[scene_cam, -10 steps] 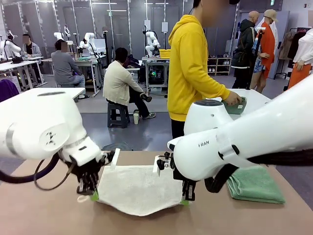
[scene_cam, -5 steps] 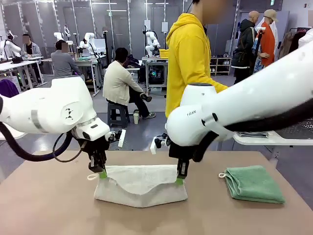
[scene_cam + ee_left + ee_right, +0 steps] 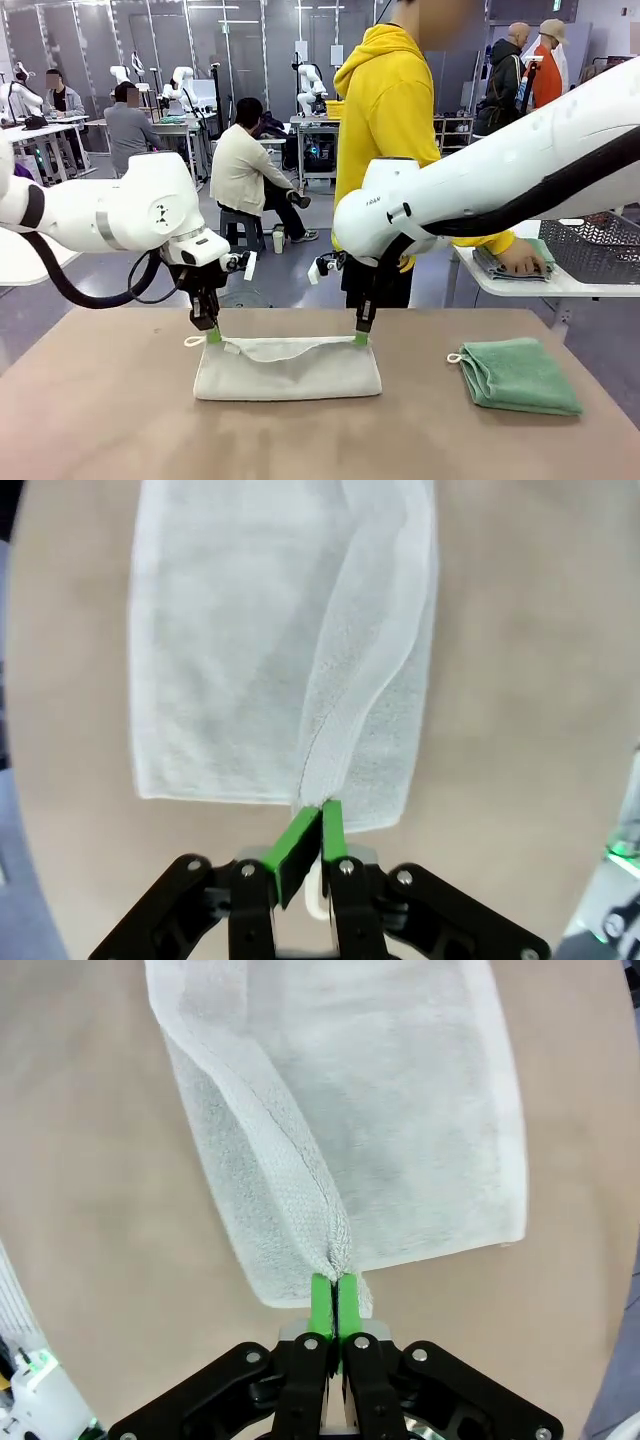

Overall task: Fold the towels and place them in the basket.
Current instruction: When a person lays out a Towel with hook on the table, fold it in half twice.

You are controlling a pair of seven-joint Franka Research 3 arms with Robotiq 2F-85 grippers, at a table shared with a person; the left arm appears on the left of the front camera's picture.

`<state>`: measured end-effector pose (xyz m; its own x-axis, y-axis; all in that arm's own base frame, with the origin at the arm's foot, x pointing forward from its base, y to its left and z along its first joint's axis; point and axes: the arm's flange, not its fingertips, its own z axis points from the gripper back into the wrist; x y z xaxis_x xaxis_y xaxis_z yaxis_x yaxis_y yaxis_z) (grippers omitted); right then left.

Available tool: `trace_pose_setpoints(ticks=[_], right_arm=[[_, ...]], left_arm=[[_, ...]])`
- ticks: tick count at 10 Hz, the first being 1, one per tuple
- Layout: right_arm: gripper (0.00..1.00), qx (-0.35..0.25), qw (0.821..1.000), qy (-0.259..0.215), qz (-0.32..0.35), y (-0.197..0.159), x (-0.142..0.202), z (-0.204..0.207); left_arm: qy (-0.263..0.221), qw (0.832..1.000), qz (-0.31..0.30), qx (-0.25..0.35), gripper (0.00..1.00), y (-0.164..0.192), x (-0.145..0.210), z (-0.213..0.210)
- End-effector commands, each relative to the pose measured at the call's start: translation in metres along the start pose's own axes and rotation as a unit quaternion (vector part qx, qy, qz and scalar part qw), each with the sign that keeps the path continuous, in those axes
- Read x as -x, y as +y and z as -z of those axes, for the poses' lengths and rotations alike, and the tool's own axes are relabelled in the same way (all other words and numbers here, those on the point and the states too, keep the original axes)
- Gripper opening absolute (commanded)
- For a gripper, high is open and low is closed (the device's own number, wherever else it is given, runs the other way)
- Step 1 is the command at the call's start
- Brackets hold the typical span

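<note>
The left gripper (image 3: 212,335) and right gripper (image 3: 360,338) are each pinched tight on a far corner of the cream towel (image 3: 288,370), which lies doubled on the table just beneath and between them. It looks light, limp and sagging, so it is best gripped at the corners

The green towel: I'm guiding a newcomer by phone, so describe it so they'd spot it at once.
Start at the brown table and look to the robot's right side of it. The green towel lies there folded, alone. Unlike the cream-white towel at the middle, pinched by the left gripper and right gripper, it is green and nothing touches it.
</note>
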<state>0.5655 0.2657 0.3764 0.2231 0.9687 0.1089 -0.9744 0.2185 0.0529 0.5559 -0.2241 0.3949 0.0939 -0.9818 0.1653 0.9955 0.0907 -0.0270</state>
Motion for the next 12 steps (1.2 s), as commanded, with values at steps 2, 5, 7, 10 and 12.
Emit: trace_pose_setpoints(ticks=[2, 5, 7, 10, 12], right_arm=[[0.02, -0.011, 1.0, 0.012, 0.027, -0.042, -0.011, 0.012], [0.02, -0.01, 0.999, 0.003, 0.046, -0.063, -0.006, 0.028], [0.02, 0.002, 0.999, -0.012, 0.05, -0.069, -0.004, 0.033], [0.02, 0.023, 0.999, -0.009, 0.036, -0.073, -0.002, 0.042], [0.02, 0.029, 0.999, 0.002, 0.022, -0.076, 0.0, 0.046]], left_arm=[[-0.015, 1.0, -0.001, 0.012, 0.06, 0.052, -0.003, 0.01], [-0.006, 0.999, -0.037, 0.017, 0.06, 0.078, 0.005, 0.03], [-0.01, 0.999, -0.045, 0.005, 0.06, 0.088, 0.011, 0.037], [-0.002, 1.0, -0.013, -0.014, 0.06, 0.093, 0.018, 0.042], [0.013, 1.0, 0.012, -0.023, 0.06, 0.097, 0.015, 0.045]])
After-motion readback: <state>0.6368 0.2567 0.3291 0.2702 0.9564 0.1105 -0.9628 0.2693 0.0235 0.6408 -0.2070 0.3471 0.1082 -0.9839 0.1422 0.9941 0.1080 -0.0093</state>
